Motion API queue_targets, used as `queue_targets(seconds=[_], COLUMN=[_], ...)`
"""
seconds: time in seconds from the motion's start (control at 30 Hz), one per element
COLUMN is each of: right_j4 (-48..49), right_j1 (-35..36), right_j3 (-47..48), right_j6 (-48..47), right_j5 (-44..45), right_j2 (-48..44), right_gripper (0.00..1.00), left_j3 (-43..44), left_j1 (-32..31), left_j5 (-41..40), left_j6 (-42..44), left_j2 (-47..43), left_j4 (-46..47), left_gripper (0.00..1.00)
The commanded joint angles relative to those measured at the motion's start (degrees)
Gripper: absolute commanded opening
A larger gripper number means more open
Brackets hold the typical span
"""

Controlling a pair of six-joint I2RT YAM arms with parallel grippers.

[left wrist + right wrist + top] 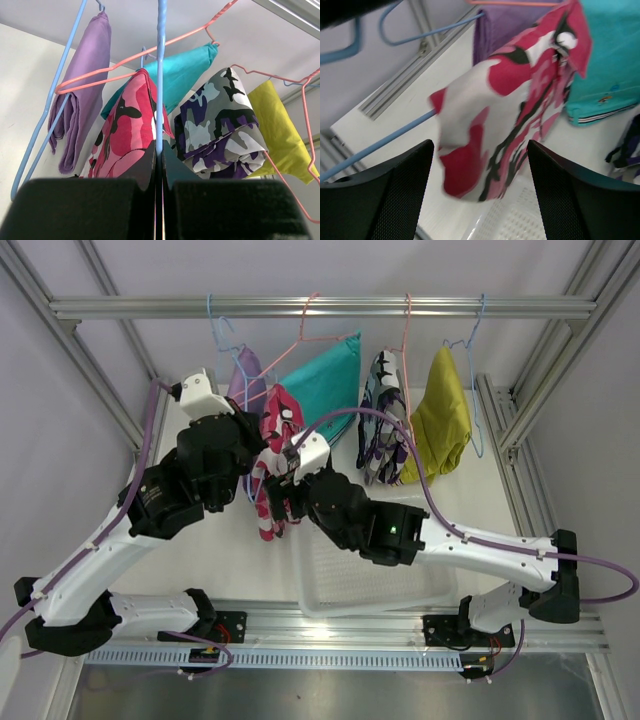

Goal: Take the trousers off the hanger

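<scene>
Your left claw (160, 167) is pressed together on a blue hanger wire (160, 75), which runs straight up the middle of the left wrist view from between the black fingers. Just to the left of that wire hang the pink camouflage trousers (127, 135). Their top edge touches a pink hanger (100, 80), though you cannot tell from here which wire actually carries them. Your right claw (479, 150) is spread wide. In the right wrist view the pink camouflage cloth hangs in the gap beyond the two fingers and is blurred, and neither finger (385, 200) touches it. A blue wire slants in from the lower left of that view and disappears behind the cloth. The neighbours crowd close. The lilac trousers (82, 100) hang on another blue hanger at the left of the left wrist view. The teal trousers (185, 70) sit directly behind the pink camouflage pair. The purple camouflage trousers (220, 130) hang just to the right, with the mustard trousers (277, 130) beyond them. From the top camera all five hang from the metal rail (320, 307) across the upper frame. Both arms reach in towards the pink camouflage trousers, and a white tray (340, 590) lies on the table (490, 500) under the right arm.
</scene>
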Motion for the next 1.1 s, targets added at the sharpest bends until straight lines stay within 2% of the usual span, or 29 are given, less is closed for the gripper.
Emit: queue_targets(seconds=[0.0,0.23,0.7,0.8,0.83,0.87,1.03,1.07], right_j4=[3.8,5.2,10.7,14.9,16.1,16.3,17.2,17.4], right_j1=[-3.1,-7.9,-9.0,-9.2,-9.3,-9.6,-10.5,-10.5], right_j3=[2.5,3.1,1.7,0.2,-0.4,-0.6,-0.7,-0.8], right_j6=[-0.8,0.9,-1.4,-2.5,-2.6,-2.6,-2.3,-2.2], right_j5=[3.9,0.4,0.4,0.7,0.5,-0.1,-2.1,-2.3], right_j2=[1.2,3.8,7.6,7.8,7.7,7.6,8.0,8.0], right_gripper=[0.8,0.8,0.79,0.65,0.55,0.49,0.36,0.29], left_j3=[1.6,1.6,1.8,1.2,1.1,1.1,-0.4,-0.3], left_j1=[0.3,0.1,-1.3,-1.7,-1.7,-1.9,-2.4,-2.4], left_j5=[-8.2,-7.8,-8.2,-8.2,-8.2,-8.3,-8.2,-8.3], left_j6=[0.8,0.7,2.2,2.3,2.3,2.3,2.3,2.4], left_j2=[-1.9,-1.8,-1.5,-1.8,-2.0,-2.1,-3.0,-3.3], left_j4=[9.5,9.6,10.9,10.9,10.9,10.9,11.3,11.2], left_gripper=[0.0,0.0,0.0,0.0,0.0,0.0,0.0,0.0])
